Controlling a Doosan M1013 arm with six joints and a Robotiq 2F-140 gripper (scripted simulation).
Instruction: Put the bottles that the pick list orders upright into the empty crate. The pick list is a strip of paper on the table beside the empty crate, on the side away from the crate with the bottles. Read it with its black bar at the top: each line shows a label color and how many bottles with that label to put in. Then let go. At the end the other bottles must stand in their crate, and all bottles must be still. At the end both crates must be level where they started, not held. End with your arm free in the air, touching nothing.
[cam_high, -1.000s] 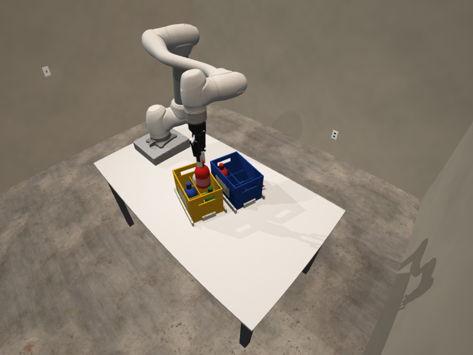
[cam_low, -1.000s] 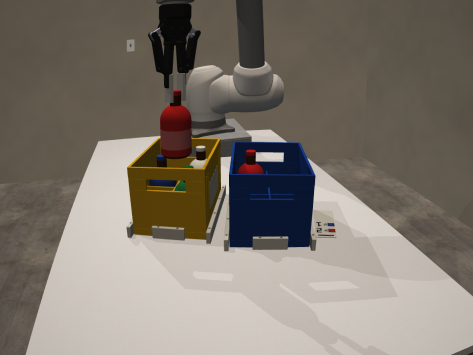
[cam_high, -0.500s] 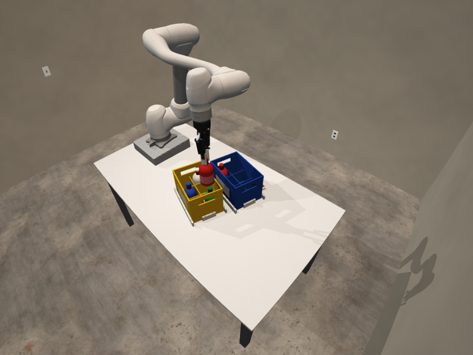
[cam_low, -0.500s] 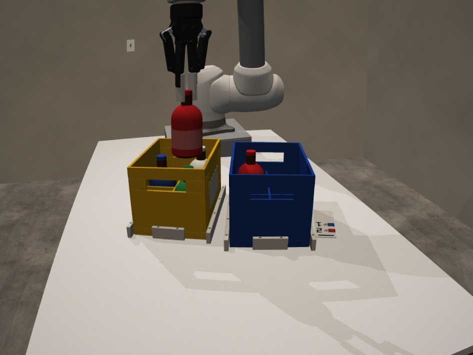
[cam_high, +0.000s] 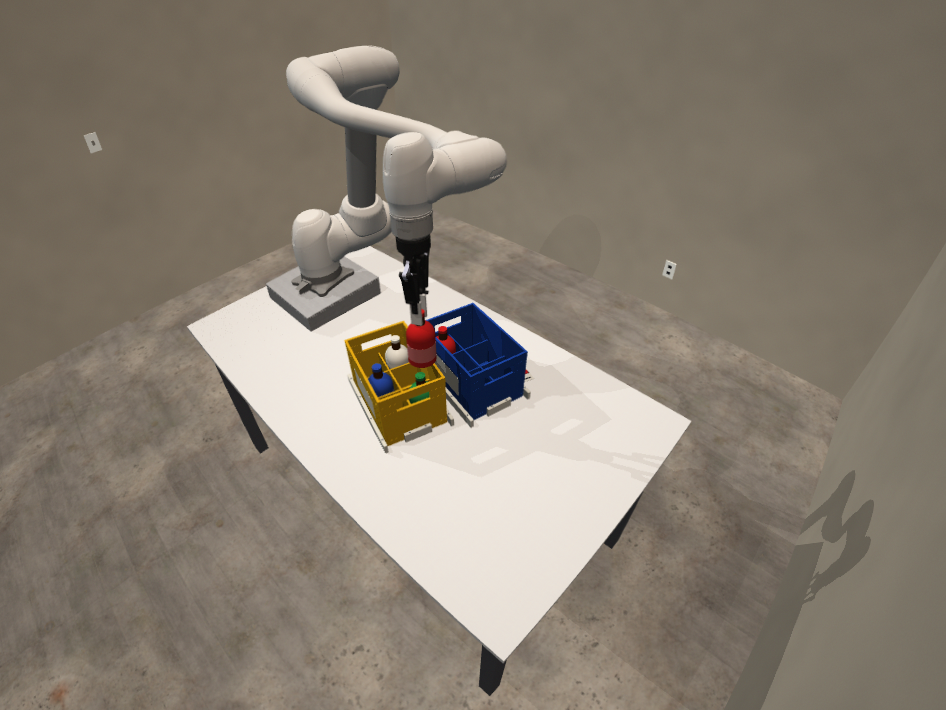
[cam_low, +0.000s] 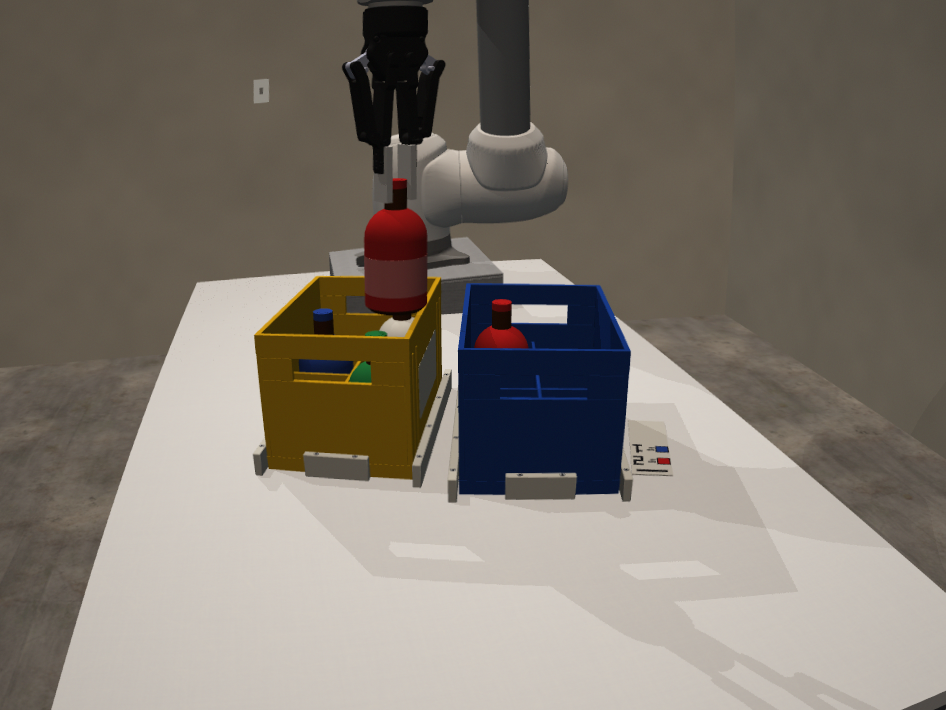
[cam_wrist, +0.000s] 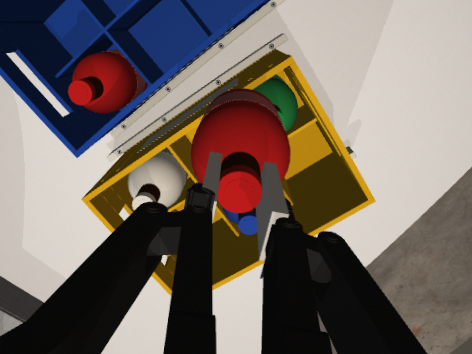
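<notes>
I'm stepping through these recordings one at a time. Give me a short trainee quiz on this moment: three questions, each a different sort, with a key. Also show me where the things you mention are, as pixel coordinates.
1. Multiple choice: where does the hand (cam_high: 417, 313) (cam_low: 397, 194) (cam_wrist: 239, 177) grip the raised red bottle (cam_high: 421, 343) (cam_low: 395, 244) (cam_wrist: 240, 130)?
a) around its base
b) at its neck
c) across its label
2. True or false: the blue crate (cam_high: 500, 389) (cam_low: 540, 443) (cam_wrist: 39, 115) stands between the yellow crate (cam_high: 416, 420) (cam_low: 336, 420) (cam_wrist: 331, 124) and the pick list (cam_high: 528, 375) (cam_low: 647, 431).
3. Fill in: besides the white bottle (cam_high: 395, 355) (cam_low: 397, 328) (cam_wrist: 157, 177) and the green bottle (cam_high: 422, 395) (cam_low: 365, 372) (cam_wrist: 286, 102), the yellow crate has a ____ one in it.

Key: 1 b; 2 true; 3 blue

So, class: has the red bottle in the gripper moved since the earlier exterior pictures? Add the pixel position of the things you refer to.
Yes: the held red bottle (cam_high: 421, 343) (cam_low: 395, 259) (cam_wrist: 241, 135) has shifted rightward in the exterior view, towards the blue crate (cam_high: 496, 393) (cam_low: 538, 443) (cam_wrist: 37, 117).
</notes>
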